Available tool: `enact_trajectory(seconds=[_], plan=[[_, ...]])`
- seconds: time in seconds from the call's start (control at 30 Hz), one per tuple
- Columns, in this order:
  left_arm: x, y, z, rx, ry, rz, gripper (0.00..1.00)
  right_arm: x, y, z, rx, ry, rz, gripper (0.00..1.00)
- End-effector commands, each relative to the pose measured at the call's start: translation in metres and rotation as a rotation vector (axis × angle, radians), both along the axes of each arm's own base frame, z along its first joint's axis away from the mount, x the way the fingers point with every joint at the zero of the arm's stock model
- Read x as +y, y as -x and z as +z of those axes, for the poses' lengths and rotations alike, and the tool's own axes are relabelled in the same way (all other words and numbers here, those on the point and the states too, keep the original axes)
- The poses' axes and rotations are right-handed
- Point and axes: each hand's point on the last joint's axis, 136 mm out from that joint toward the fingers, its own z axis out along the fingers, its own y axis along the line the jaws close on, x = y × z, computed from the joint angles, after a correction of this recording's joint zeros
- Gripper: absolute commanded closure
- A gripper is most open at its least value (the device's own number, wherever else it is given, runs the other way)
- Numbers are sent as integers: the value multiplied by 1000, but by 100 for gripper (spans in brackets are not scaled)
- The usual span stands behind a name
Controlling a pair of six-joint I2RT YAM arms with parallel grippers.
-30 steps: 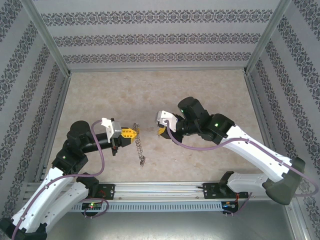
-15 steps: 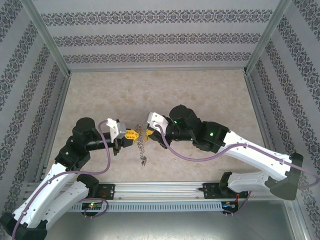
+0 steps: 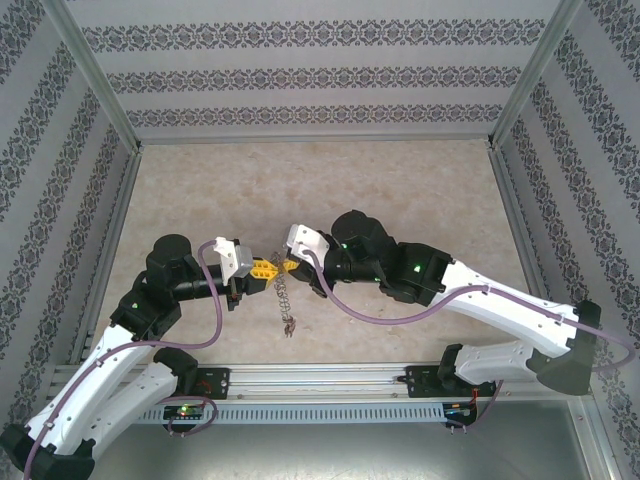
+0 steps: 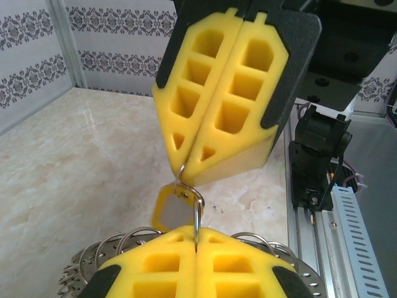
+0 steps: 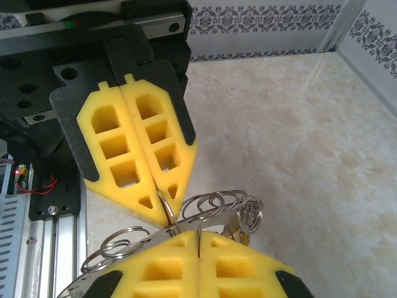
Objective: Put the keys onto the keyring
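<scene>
Left gripper (image 4: 195, 236) and right gripper (image 4: 185, 174) tip-to-tip, both clenched on keyring (image 5: 211, 202) between them

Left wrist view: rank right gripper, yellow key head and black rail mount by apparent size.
1. right gripper, largest, though it is close to the camera, which inflates it
2. black rail mount
3. yellow key head, clearly smallest

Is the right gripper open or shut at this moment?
Shut. In the left wrist view the right gripper has its yellow fingers pressed together with no gap, pinching the wire loop that carries the yellow key.
</scene>
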Motion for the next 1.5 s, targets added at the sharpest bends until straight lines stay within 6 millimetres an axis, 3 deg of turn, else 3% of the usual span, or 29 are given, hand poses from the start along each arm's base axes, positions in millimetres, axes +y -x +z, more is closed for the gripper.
enact_trajectory(seconds=[0.0, 0.4, 1.47], plan=[[2, 0, 19, -75, 28, 4, 100, 2, 3, 15, -32, -25, 11, 100], [2, 0, 20, -79, 39, 6, 100, -9, 10, 18, -52, -35, 4, 100], [2, 2, 21, -79, 45, 0, 100, 6, 19, 7, -4, -39, 73, 100]])
